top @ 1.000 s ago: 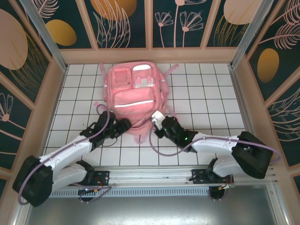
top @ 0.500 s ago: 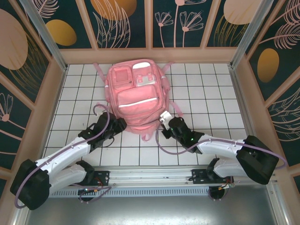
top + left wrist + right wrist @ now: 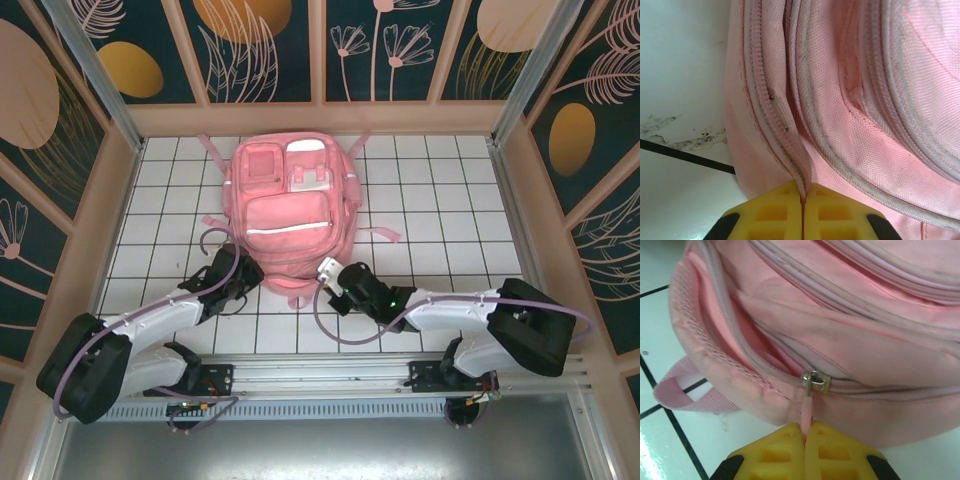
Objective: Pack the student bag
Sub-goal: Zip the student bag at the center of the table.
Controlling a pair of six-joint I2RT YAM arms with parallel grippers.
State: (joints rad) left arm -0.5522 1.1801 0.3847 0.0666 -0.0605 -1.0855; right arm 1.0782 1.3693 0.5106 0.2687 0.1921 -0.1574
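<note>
White-tiled desk (image 3: 450, 200) with black grid lines, dark floral wall panels (image 3: 270, 50) around. Pink student bag (image 3: 290, 215) lies flat, front pockets up, at the far-middle of the desk, straps splayed out. Left claw (image 3: 243, 272) at the bag's near-left corner, yellow pads pressed together, pinching a fold of the bag's zip seam (image 3: 790, 145). Right claw (image 3: 330, 272) at the near edge, pads closed tight on the pink pull tab (image 3: 807, 407) hanging from the metal slider (image 3: 815, 381). Pink carry loop (image 3: 685, 390) rests on the tiles just beside it.

Twin arms, same build.
Left arm (image 3: 150, 322), right arm (image 3: 455, 305): white links, black joints, mauve cables (image 3: 345, 330), yellow ribbed fingers (image 3: 775, 212).
</note>
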